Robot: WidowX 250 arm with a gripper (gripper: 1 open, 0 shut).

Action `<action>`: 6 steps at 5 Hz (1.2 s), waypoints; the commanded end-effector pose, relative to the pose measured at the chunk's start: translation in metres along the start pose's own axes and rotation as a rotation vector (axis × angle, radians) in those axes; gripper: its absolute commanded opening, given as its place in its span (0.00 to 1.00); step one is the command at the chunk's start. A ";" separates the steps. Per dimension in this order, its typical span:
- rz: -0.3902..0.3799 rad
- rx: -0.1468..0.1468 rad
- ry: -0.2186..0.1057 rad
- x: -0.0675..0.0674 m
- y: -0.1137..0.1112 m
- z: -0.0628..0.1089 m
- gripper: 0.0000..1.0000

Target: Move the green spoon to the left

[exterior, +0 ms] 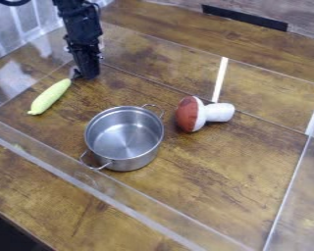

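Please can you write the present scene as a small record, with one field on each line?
surface: brown wooden table
spoon: slim yellow-green spoon with a thick rounded handle, lying flat, silver end at the gripper
gripper: black robot gripper, shut, low over the table at the spoon's silver end
pot: round silver metal pot with two wire handles, upright
toy: mushroom-shaped toy with red-brown cap and white stem, lying on its side

We can read no text, labels, brands, numbers or signs on the desk (226,199) or on anything that stands on it in this view.
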State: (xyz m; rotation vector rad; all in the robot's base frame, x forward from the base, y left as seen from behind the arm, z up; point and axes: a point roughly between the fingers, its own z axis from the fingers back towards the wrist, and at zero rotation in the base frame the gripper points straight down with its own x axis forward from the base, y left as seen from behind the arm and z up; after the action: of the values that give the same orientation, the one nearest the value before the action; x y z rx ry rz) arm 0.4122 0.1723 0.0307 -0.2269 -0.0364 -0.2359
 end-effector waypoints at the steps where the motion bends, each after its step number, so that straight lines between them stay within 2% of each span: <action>1: -0.007 0.024 -0.057 -0.003 0.002 0.024 0.00; 2: -0.015 -0.001 -0.053 -0.008 0.000 0.023 0.00; 4: -0.037 -0.042 -0.043 -0.003 0.010 0.027 0.00; 5: -0.049 -0.066 -0.037 -0.002 0.014 0.028 1.00; 6: 0.008 -0.084 -0.051 -0.007 0.008 0.026 1.00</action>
State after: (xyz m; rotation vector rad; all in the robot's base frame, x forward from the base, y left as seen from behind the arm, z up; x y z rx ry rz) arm 0.4096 0.1747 0.0287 -0.3596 -0.0240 -0.2376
